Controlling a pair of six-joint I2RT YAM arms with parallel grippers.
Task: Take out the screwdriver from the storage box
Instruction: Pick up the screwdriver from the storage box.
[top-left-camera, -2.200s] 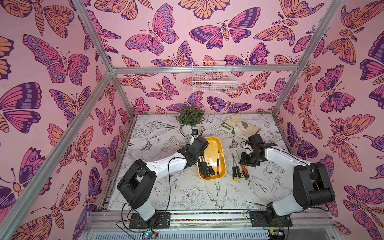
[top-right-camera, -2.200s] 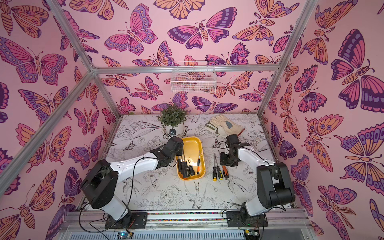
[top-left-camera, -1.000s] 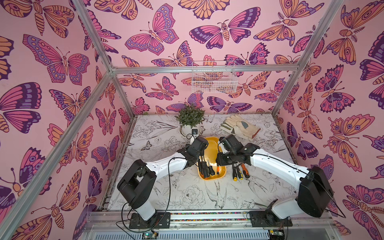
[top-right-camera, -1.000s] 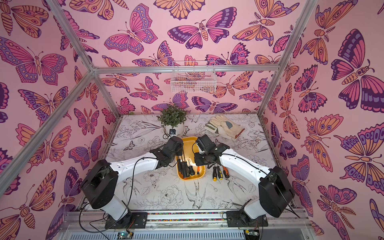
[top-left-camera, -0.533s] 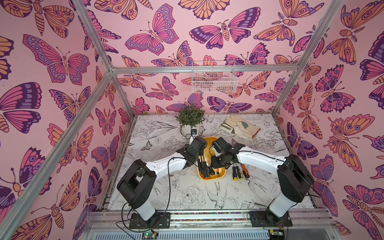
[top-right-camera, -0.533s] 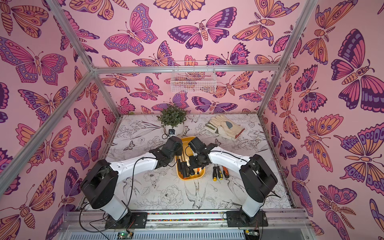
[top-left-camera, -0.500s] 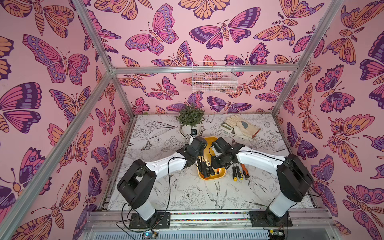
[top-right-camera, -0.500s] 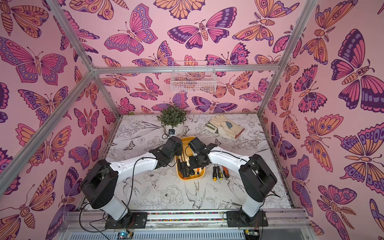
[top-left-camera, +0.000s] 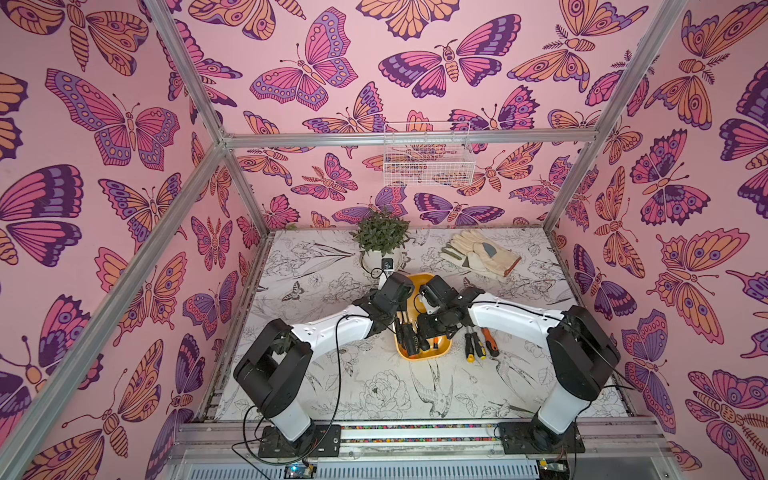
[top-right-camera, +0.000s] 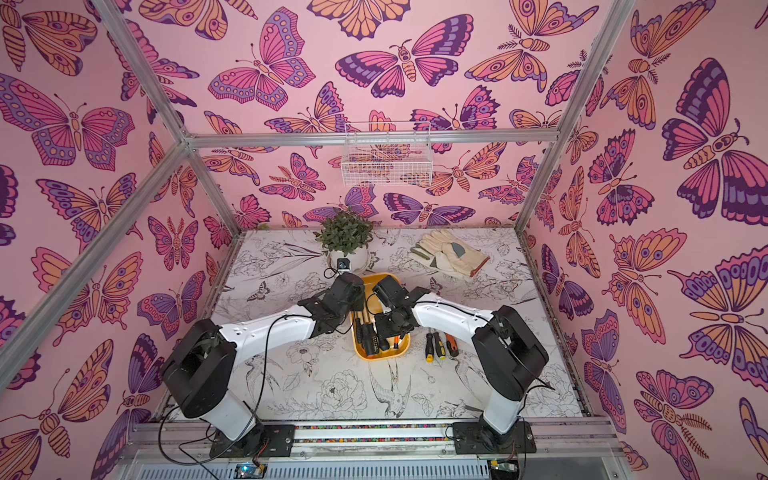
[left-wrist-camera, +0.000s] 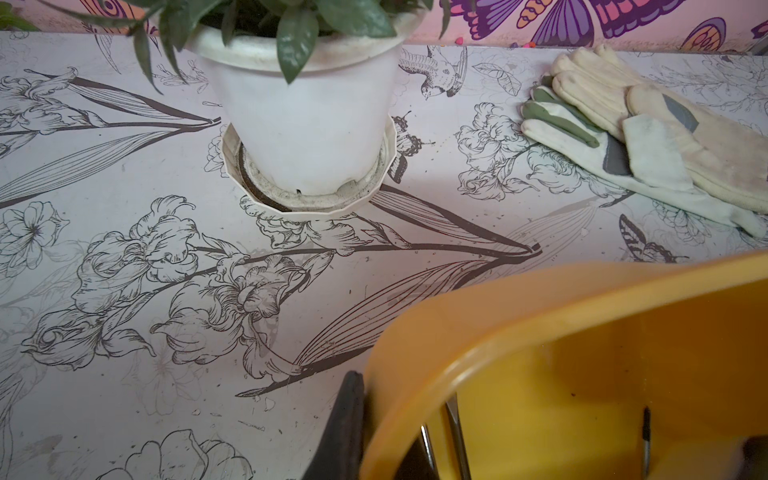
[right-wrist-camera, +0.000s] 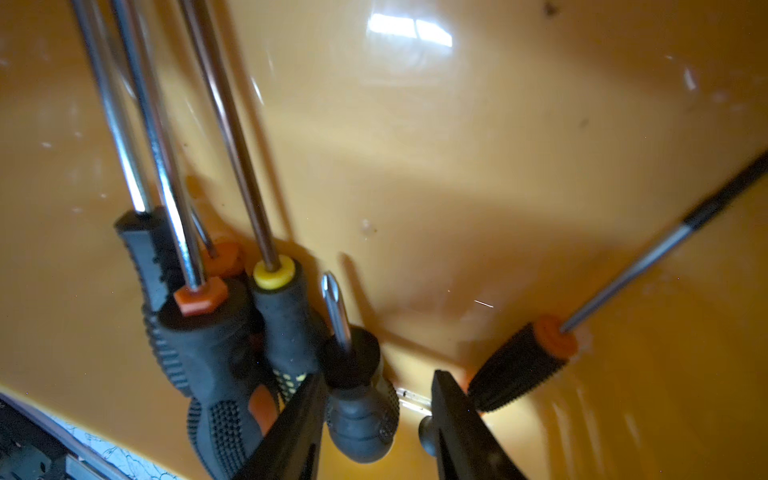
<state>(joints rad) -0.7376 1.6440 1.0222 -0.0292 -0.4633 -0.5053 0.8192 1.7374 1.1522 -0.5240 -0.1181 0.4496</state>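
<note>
Black stubby screwdriver (right-wrist-camera: 357, 399) between right pincer (right-wrist-camera: 378, 376) jaws.

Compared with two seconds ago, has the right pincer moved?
Yes. The right pincer went leftward, from near the three loose screwdrivers to above the yellow storage box, where it hangs open over the screwdrivers inside.

The storage box (top-left-camera: 423, 356) is glossy yellow-orange. The screwdrivers inside it (right-wrist-camera: 282, 324) have black handles with orange or yellow collars. 3 loose screwdrivers (top-left-camera: 478, 348) beside it are black, yellow and orange. The tabletop (top-left-camera: 374, 390) shows black-line flowers on white. The walls (top-left-camera: 332, 83) show purple-orange butterflies on pink.
</note>
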